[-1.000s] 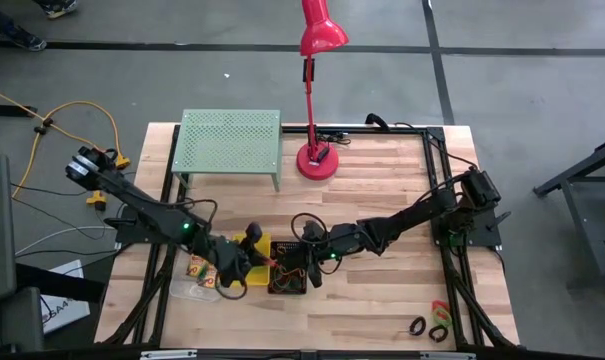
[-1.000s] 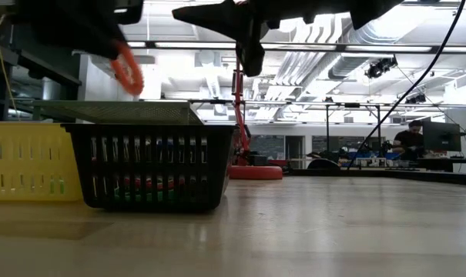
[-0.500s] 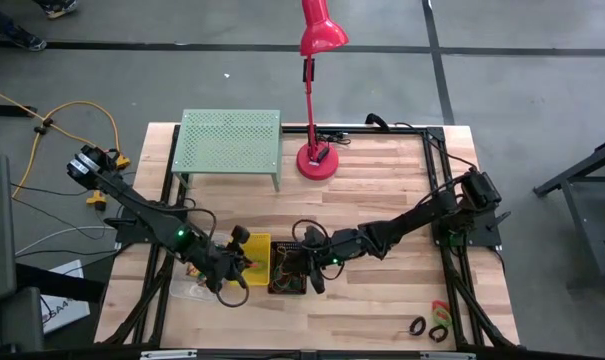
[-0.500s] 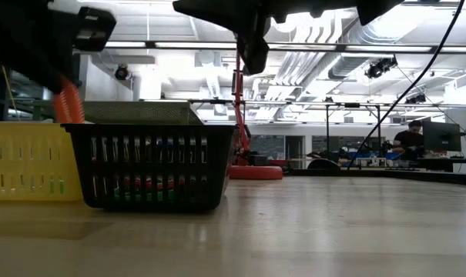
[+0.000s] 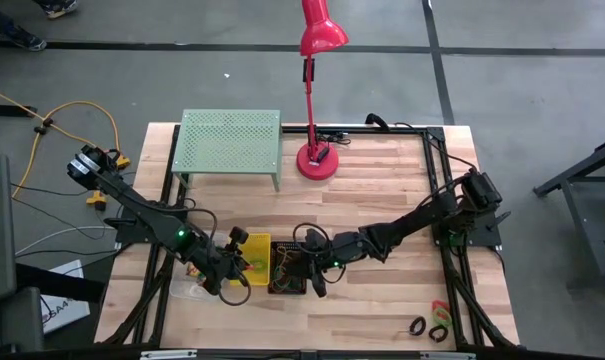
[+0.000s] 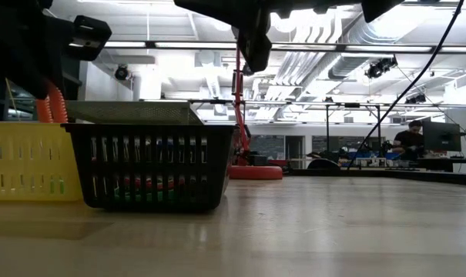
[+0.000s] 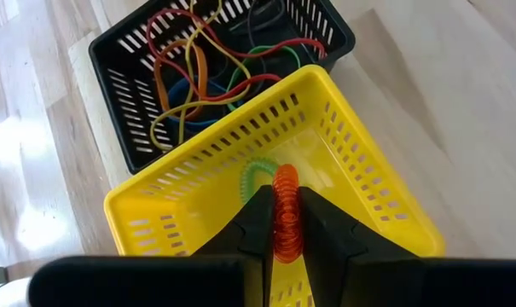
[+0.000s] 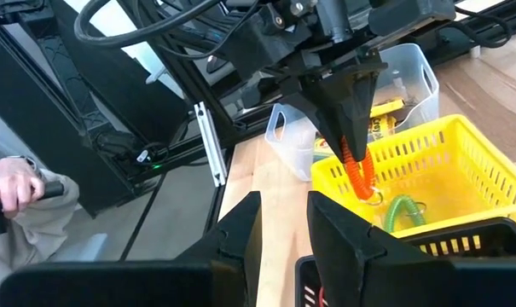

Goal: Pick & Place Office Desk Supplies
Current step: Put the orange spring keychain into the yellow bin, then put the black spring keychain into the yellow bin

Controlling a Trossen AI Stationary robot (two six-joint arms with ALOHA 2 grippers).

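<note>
A big room with white pipes on the ceiling lies behind the wooden table [image 5: 382, 200]. Far back, a person [image 6: 408, 138] sits at a desk. On the far side of the table stand a green rack [image 5: 229, 145] and a red lamp [image 5: 318, 60].

Near the front edge, three bins sit in a row. The yellow bin [image 7: 343, 145] is in the middle. The black bin [image 7: 121, 77] touches it on the right arm's side and holds a tangle of red, yellow, green and blue bands [image 7: 198, 68]. The clear bin [image 8: 411, 72] sits on the yellow bin's other side. It has something yellow with print inside, maybe a crayon box, but it is hard to tell.

The left gripper [image 7: 285, 223] hangs over the yellow bin. Its jaws are pinched on an orange loop [image 7: 285, 213], which points down into the bin. A green loop [image 7: 256, 175] lies on the bin's floor, just by the orange one.

The right gripper [image 8: 283, 226] hovers over the black bin, close to the left one. Its jaws stand a little apart and hold nothing.

At the front corner on the right arm's side lie more loops [image 5: 432, 322], red, green and black, well apart from the bins.
</note>
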